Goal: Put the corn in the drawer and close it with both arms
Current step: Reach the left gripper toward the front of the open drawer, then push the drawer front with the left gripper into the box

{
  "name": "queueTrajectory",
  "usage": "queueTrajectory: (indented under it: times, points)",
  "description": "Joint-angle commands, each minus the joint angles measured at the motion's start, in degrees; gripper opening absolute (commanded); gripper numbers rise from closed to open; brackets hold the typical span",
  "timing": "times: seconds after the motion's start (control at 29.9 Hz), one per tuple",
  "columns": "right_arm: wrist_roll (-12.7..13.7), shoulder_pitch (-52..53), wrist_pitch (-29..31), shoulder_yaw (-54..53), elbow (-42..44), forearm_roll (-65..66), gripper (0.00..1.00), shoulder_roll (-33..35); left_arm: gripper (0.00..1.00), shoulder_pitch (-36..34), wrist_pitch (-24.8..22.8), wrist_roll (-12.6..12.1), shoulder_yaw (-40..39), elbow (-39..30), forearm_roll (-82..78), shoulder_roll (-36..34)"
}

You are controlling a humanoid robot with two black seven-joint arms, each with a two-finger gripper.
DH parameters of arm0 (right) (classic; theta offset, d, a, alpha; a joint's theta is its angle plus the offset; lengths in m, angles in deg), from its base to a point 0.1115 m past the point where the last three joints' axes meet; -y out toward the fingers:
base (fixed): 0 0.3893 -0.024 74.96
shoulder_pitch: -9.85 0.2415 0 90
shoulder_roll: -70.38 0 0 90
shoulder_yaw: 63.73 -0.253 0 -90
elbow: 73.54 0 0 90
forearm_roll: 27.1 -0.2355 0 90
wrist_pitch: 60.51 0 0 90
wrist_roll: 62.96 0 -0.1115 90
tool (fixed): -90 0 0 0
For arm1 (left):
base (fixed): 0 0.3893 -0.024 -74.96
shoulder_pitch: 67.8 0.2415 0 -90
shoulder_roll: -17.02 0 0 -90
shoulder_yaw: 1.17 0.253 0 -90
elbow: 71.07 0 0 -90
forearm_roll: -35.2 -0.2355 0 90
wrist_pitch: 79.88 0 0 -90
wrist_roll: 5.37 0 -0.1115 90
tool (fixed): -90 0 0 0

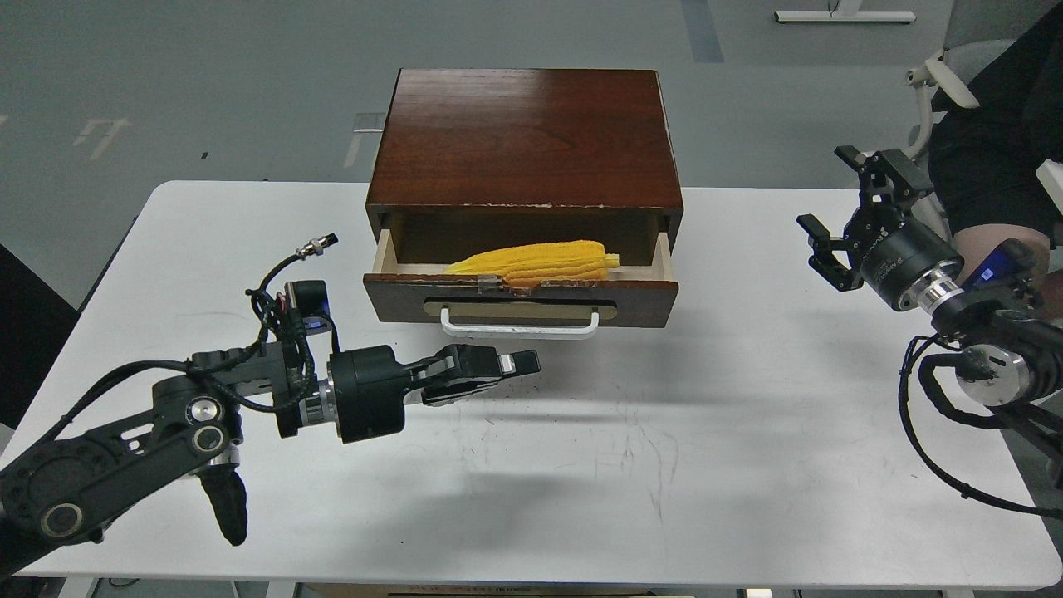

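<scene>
The yellow corn (531, 260) lies lengthwise inside the open drawer (648, 292), its point to the left. The drawer is pulled partway out of the dark brown cabinet (527, 137), and its white bar handle (519, 325) faces me. My left gripper (502, 372) hangs low over the table just in front of and below the handle, pointing right, with its fingers closed and empty. My right gripper (837, 199) is open and empty, raised well to the right of the cabinet.
The cabinet stands at the back middle of the white table (581, 482). A person in dark clothes sits on a chair (942, 79) at the far right, behind my right arm. Loose black cables hang off both arms.
</scene>
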Motion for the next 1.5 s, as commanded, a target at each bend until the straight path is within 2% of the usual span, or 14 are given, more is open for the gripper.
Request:
queueTrajectory:
  times: [0.0,0.17,1.47]
  points:
    - [0.00,-0.35,0.00,0.03,-0.05,0.00,1.00,0.00,0.00,0.14,0.78,-1.40,0.00,2.28,0.05,1.23]
    - [0.00,-0.70,0.00,0.03,0.21,0.00,1.00,0.00,0.00,0.14,0.87,-1.49,0.00,4.74,-0.04,1.67]
    - [0.00,-2.81,0.00,-0.06,0.12,0.00,1.00,0.00,0.00,-1.09,2.10,-0.88,-1.94,10.37,0.49,1.67]
